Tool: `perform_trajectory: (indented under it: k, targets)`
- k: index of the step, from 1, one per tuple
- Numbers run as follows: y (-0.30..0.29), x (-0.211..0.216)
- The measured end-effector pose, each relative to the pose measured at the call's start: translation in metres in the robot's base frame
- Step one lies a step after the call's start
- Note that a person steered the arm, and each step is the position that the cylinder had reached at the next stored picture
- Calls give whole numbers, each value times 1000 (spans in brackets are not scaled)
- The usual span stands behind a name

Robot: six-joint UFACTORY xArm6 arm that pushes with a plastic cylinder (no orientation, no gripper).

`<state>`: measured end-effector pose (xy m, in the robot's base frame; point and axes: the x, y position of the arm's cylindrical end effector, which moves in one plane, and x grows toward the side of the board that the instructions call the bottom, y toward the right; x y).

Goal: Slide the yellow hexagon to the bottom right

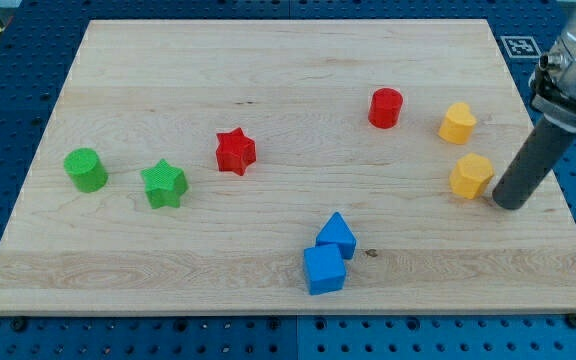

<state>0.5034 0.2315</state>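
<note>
The yellow hexagon (472, 176) lies on the wooden board (268, 90) at the view's right, about mid-height. My tip (509, 204) rests on the board just right of the hexagon and slightly below it, very close to it or touching it. A yellow heart-shaped block (457, 122) sits just above the hexagon.
A red cylinder (385, 108) is left of the yellow heart. A red star (235, 151) is near the middle. A green cylinder (86, 169) and a green star (164, 184) are at the left. Two blue blocks (337, 236) (324, 270) touch near the bottom centre.
</note>
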Motion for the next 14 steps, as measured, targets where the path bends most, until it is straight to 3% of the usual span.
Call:
perform_trajectory:
  k: [2,3,5,8,11,14]
  targets:
    - [-4,-58]
    - [-13,-59]
    - [-37,-34]
    - [-19,16]
    - [-43,-16]
    - [-44,30]
